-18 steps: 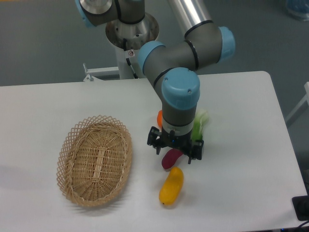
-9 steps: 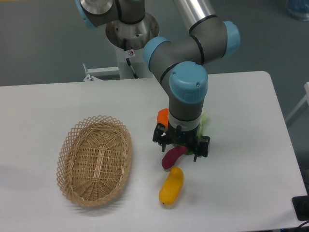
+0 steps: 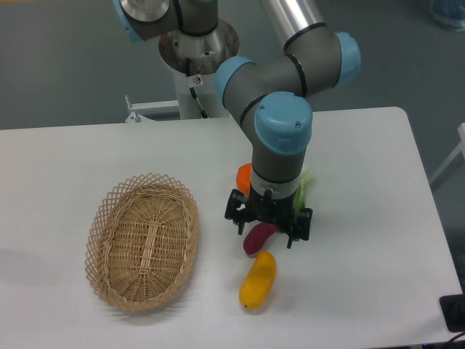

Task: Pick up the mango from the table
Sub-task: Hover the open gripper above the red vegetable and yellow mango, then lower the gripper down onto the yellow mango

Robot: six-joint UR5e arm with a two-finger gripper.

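The mango [image 3: 259, 280] is a yellow oval fruit shading to orange, lying on the white table [image 3: 363, 276] near its front edge. My gripper [image 3: 267, 233] hangs well above and behind it, over a dark magenta vegetable [image 3: 257, 238]. Its black fingers [image 3: 235, 220] stand spread apart with nothing held between them. The mango lies untouched, in front of and well below the fingertips.
A wicker basket [image 3: 143, 241] rests left of the mango. A small orange fruit [image 3: 245, 175] and a pale green vegetable [image 3: 305, 183] sit behind the arm's wrist, partly hidden. The table's front edge lies close below the mango.
The arm swung a little to the right between the earliest frame and half a second ago, then edged back left. The mango has not moved.
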